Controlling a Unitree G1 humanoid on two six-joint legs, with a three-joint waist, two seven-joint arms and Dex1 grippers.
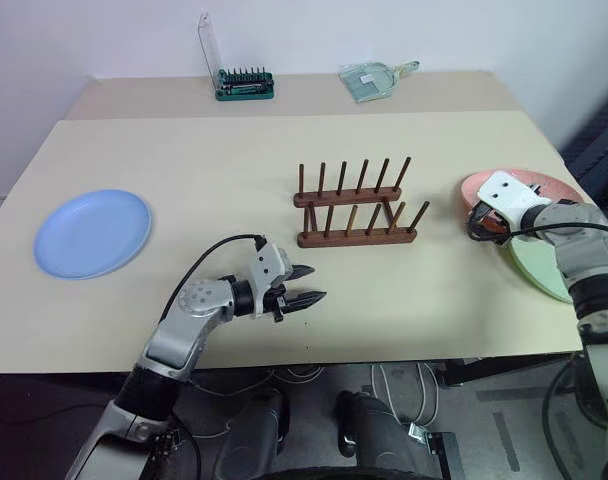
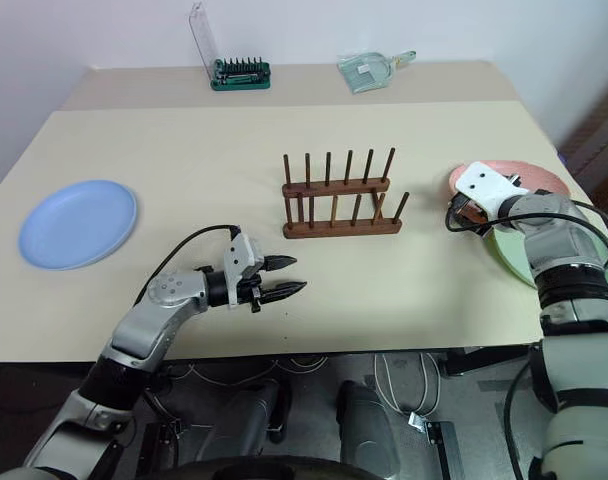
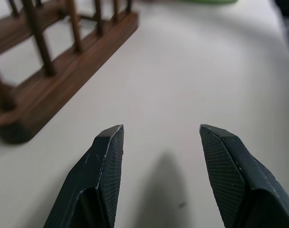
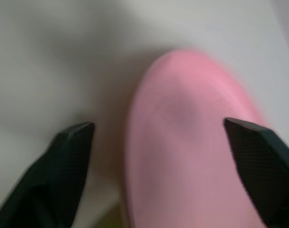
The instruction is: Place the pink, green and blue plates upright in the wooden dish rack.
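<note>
On the broad table [image 1: 234, 180] the wooden dish rack [image 1: 356, 205] stood empty mid-table, the blue plate [image 1: 92, 232] far left, the pink plate [image 1: 544, 185] overlapping the green plate [image 1: 532, 268] at right beneath the right gripper [image 4: 158, 137], fingers spread apparently to grasp it, while the left gripper [image 1: 304, 285] waited open near the rack, nothing blocking.
</note>
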